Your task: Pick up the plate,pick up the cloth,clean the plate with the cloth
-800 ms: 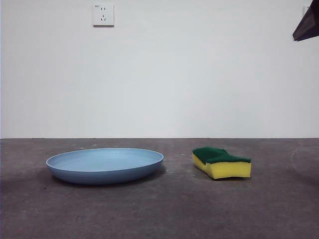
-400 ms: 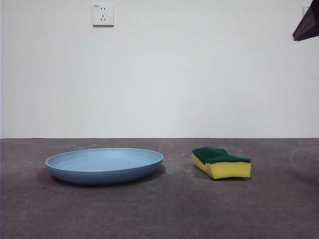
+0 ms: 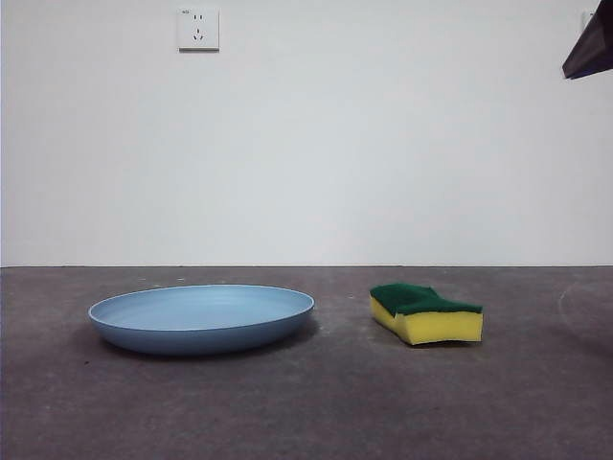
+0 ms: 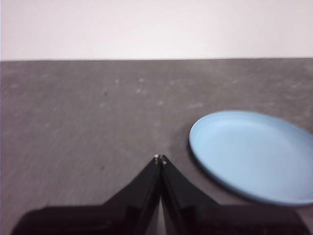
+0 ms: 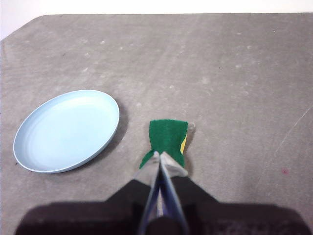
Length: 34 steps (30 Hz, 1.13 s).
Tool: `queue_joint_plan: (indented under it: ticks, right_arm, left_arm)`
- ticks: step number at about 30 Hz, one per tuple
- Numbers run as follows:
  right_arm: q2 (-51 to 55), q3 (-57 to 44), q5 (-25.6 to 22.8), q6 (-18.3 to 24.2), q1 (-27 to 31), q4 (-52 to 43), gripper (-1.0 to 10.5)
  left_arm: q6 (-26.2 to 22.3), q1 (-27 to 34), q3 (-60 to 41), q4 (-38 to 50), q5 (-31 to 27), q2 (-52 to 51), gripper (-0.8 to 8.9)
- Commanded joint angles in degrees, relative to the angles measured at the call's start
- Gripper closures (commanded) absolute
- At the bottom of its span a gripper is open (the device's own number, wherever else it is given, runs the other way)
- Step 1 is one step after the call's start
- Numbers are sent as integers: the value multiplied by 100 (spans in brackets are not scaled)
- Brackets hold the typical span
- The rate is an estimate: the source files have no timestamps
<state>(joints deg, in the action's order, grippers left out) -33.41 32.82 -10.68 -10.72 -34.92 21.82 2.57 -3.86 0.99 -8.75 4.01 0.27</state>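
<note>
Both tools are pressed fully together and nothing is held by either. Left tool [image 4: 160, 157] is seen raised above bare grey worktop [image 4: 88, 112], with the light-blue plate [image 4: 254, 154] lying just beside its tips. Right tool [image 5: 159, 155] is seen hanging above the sponge [image 5: 167, 139], its tips lined up over the near end of the green scouring layer (whether any contact is made cannot be told from the wrist view). In the front view only a dark tip at the top right corner is shown, so neither arm is judged to be down at work yet.

The plate [image 3: 201, 318] is set flat on the worktop [image 3: 316, 412], hollow side up, and the sponge [image 3: 426, 313] is laid apart from it, green face up and yellow body below. This layout is judged to suit one arm per object: plate for the left, sponge for the right.

The plate's rim is thin and low against the worktop, so a grasp would likely have to be made at the raised edge, with the tool opened first. Open worktop is left all round both objects and in the gap between them, and nothing else is seen near that could be struck. A white wall socket [image 3: 198, 29] is fixed well behind.
</note>
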Motion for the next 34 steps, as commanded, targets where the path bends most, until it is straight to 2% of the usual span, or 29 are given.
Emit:
queue_joint_plan:
  ticks: [1,28,31,34]
  right_arm:
    - [9,-42,-17,-37,-2,-31,946]
    - [9,-42,-20,-9,-2,52,946]
    - [17,-44,-197,404,-2,59,946]
    - [299,-46,-332,592,153,188,946]
  left_arm:
    - [2,22,-79,-133,-247,-17,817]
    - [0,22,-79,-144,-243,-15,817]
    - [0,22,-79,-144,-243,-15,817]
    - [0,22,-79,-142,-243,-15,817]
